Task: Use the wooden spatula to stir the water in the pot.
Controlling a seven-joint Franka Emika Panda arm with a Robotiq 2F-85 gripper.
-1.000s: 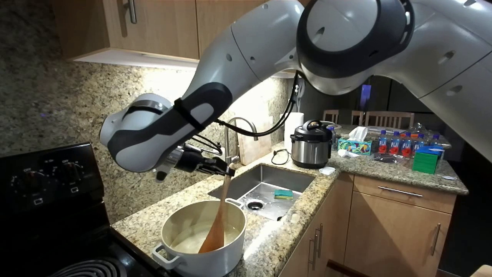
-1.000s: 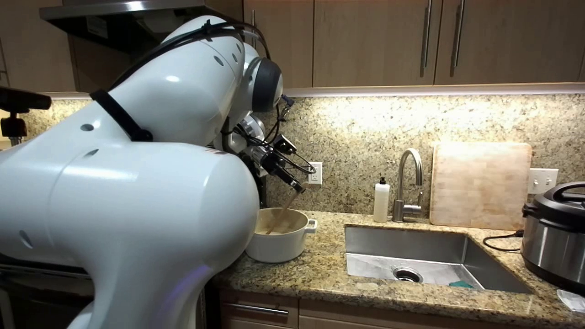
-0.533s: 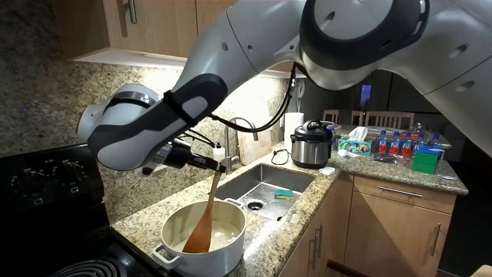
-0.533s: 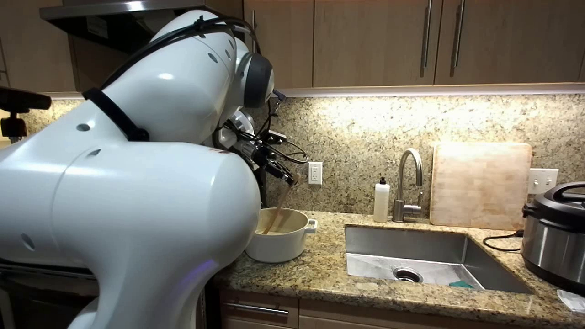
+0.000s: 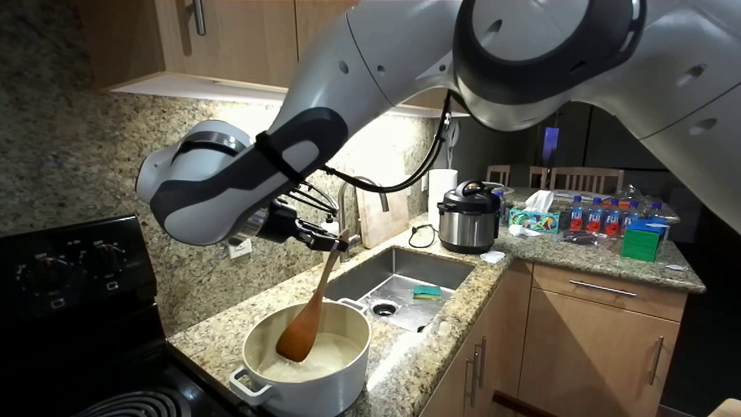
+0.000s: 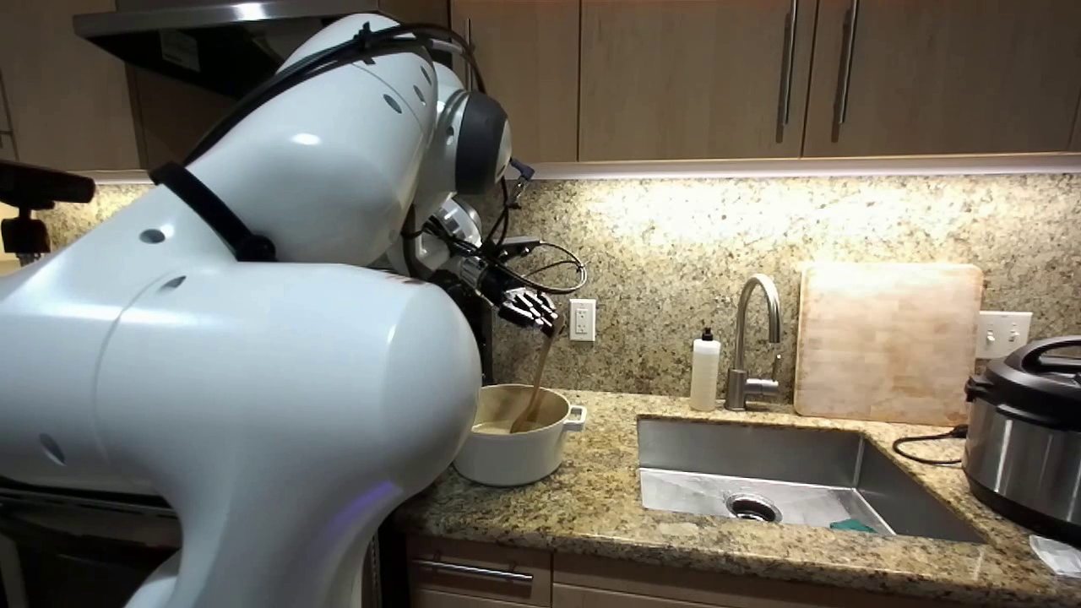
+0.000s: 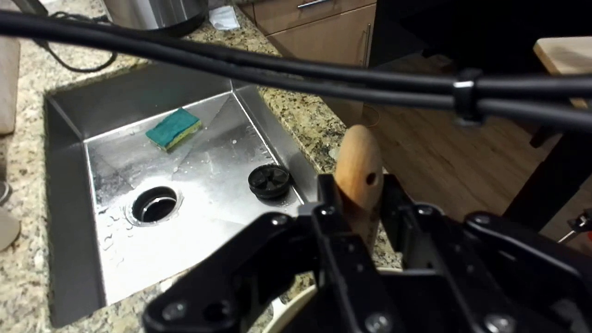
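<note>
The white pot stands on the granite counter, and pale water covers its bottom. Leaning inside it is the wooden spatula, handle up and tilted. Its broad brown blade shows whole down to the rounded end, low by the far wall; whether that end touches the water I cannot tell. Above the pot, my gripper is shut on the top of the handle. In the wrist view the spatula's rounded handle end sticks out between the fingers of the gripper. Only a bit of the pot's rim appears there.
A steel sink with a green sponge is beside the pot. Behind stand a faucet, a soap bottle and a cutting board. A black stove adjoins the counter; an electric cooker stands past the sink.
The gripper moved toward the stove, then back, ending a little higher. The spatula's blade shifted a little inside the pot, and its end now shows. The grip on the handle stayed.
</note>
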